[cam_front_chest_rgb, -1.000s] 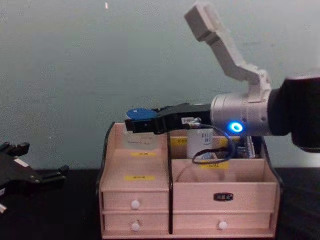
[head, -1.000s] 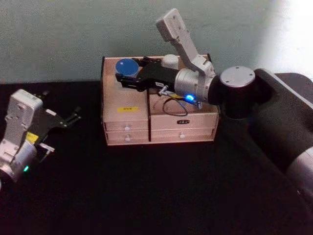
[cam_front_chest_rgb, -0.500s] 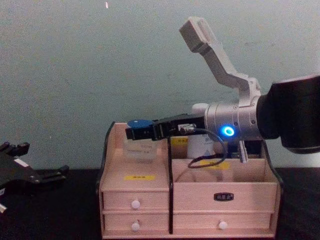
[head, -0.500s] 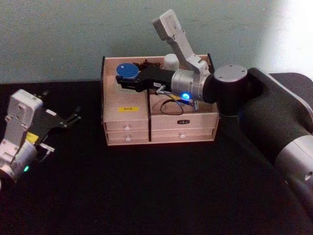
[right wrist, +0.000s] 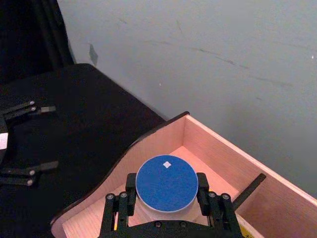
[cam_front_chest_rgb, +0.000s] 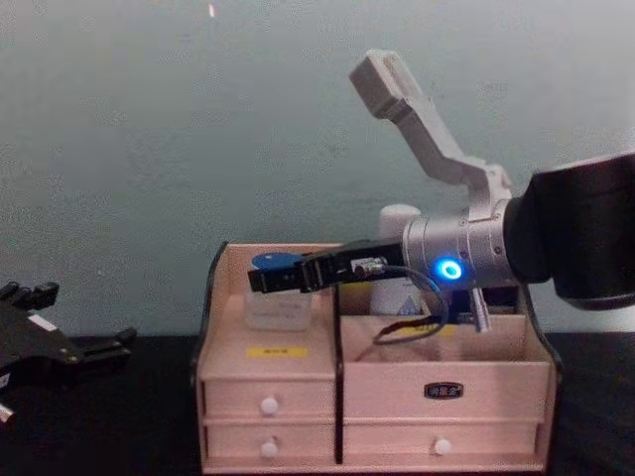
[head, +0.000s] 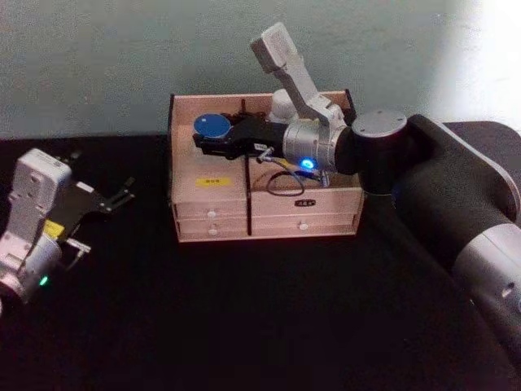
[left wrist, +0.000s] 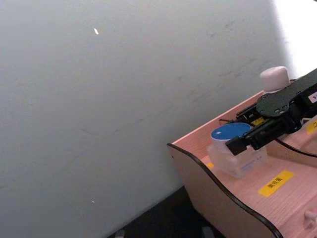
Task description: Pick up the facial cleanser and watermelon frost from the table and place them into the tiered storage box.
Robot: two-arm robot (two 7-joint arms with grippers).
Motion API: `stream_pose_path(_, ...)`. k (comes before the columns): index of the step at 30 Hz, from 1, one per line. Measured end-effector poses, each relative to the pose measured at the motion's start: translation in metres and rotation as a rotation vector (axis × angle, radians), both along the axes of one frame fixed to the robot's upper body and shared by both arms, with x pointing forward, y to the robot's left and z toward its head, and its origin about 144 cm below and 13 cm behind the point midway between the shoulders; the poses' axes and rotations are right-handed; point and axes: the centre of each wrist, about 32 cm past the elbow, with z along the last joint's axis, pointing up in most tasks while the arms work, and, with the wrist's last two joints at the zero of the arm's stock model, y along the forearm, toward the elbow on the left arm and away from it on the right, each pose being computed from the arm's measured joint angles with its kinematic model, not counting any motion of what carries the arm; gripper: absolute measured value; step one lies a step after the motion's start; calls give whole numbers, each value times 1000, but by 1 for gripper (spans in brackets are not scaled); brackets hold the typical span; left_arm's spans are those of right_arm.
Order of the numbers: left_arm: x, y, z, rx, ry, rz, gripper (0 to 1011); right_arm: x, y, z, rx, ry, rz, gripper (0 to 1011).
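The watermelon frost (head: pixel 211 127), a squat frosted jar with a blue lid, is down in the back left compartment of the tiered storage box (head: pixel 213 199). My right gripper (head: pixel 215 140) is shut on it, one finger (right wrist: pixel 116 206) on each side of the lid (right wrist: pixel 167 182). From the chest view the jar (cam_front_chest_rgb: pixel 279 307) sits in full view behind a yellow label, with the right gripper (cam_front_chest_rgb: pixel 275 281) across its top. The facial cleanser (cam_front_chest_rgb: pixel 399 224) stands upright in the back right compartment, its white cap (left wrist: pixel 275 78) above the arm. My left gripper (head: pixel 116 195) hangs open over the table at the far left.
The wooden box (cam_front_chest_rgb: pixel 377 377) has small white-knobbed drawers facing me and yellow labels on its steps. A grey-green wall stands close behind it. Black table surface spreads in front and to both sides. My right arm's cable (head: pixel 286 177) loops over the right compartment.
My right gripper has come down with the jar, lowering it from above the box rim into the back left compartment. The left arm has stayed put.
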Motion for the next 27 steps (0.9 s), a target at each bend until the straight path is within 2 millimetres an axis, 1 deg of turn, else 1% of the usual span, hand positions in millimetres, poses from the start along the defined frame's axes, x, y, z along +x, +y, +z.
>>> stream_pose_path(16, 0, 0, 0, 0, 0, 0, 1001, 0, 0, 0, -3, -1, 1, 721)
stream_pose_path(17, 0, 0, 0, 0, 0, 0, 1001, 0, 0, 0, -3, -1, 1, 752)
stream_pose_path(18, 0, 0, 0, 0, 0, 0, 1001, 0, 0, 0, -3, -1, 1, 752)
stream_pose_path(20, 0, 0, 0, 0, 0, 0, 1001, 0, 0, 0, -3, -1, 1, 846)
stream_pose_path(21, 0, 0, 0, 0, 0, 0, 1001, 0, 0, 0, -3, -2, 1, 846)
stream_pose_path(23, 0, 0, 0, 0, 0, 0, 1001, 0, 0, 0, -3, -2, 1, 913)
stream_pose_path(24, 0, 0, 0, 0, 0, 0, 1001, 0, 0, 0, -3, -2, 1, 924)
stream_pose_path(25, 0, 0, 0, 0, 0, 0, 1001, 0, 0, 0, -3, -2, 1, 960)
stream_pose_path(26, 0, 0, 0, 0, 0, 0, 1001, 0, 0, 0, -3, -2, 1, 968)
stream_pose_path(27, 0, 0, 0, 0, 0, 0, 1001, 0, 0, 0, -3, -2, 1, 1000)
